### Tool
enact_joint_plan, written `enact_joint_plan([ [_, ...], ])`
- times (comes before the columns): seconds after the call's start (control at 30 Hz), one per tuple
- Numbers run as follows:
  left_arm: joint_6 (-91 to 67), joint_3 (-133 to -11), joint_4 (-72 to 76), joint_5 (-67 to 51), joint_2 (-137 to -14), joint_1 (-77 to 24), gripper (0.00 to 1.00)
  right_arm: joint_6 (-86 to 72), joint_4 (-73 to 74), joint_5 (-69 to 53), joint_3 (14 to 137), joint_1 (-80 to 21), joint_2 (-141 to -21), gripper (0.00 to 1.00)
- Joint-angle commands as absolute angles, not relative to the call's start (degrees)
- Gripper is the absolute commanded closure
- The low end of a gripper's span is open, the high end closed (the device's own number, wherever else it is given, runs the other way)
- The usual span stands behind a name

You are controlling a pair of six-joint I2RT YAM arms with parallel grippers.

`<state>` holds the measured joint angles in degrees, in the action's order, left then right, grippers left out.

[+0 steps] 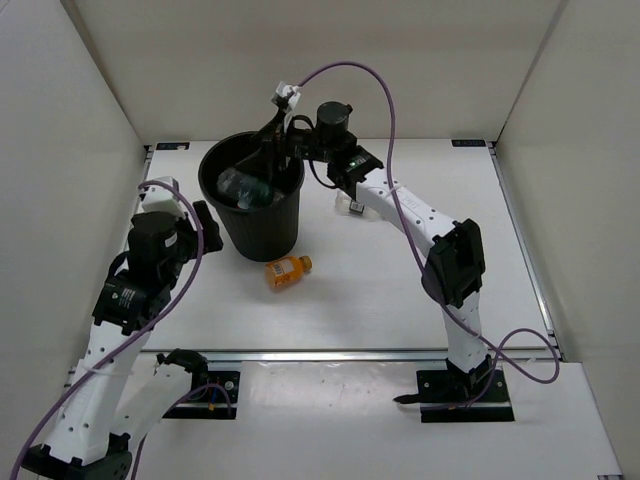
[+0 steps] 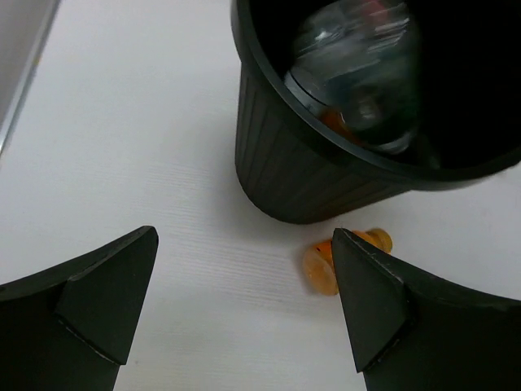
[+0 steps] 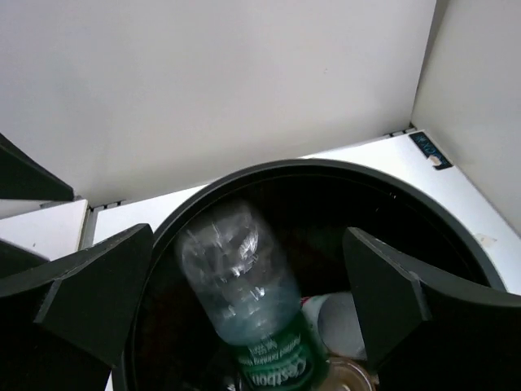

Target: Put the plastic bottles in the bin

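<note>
The black bin (image 1: 268, 232) stands at the back left of the table. My right gripper (image 1: 278, 156) hangs over its mouth, open. In the right wrist view a clear bottle with a green label (image 3: 244, 277) appears blurred inside the bin (image 3: 326, 168), below the right gripper (image 3: 248, 301) and free of both fingers. More bottles (image 2: 358, 73) lie in the bin (image 2: 285, 179). An orange-filled bottle (image 1: 287, 271) lies on its side on the table just in front of the bin. My left gripper (image 1: 200, 222) is open to the bin's left, with the orange bottle (image 2: 320, 265) beside its right finger.
A small clear object (image 1: 352, 207) lies on the table under the right arm, right of the bin. White walls enclose the table at the back and both sides. A purple cable (image 1: 385, 120) loops above the right arm.
</note>
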<state>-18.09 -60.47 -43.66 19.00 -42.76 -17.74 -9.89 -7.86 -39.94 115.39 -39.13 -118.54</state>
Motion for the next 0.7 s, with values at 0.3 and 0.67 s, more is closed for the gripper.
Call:
enact_joint_plan([
  [0.3,-7.3,-59.3,-44.0,0.8,-51.3,-26.1,0.01,-4.5,16.0,-19.5,112.1,-30.7,-102.1,0.0],
  [0.67,-1.8,-58.8,-40.6,-1.3,-67.0,-39.6,0.01,-11.6,28.2,-3.9,72.5,-5.1,-71.7,0.01],
])
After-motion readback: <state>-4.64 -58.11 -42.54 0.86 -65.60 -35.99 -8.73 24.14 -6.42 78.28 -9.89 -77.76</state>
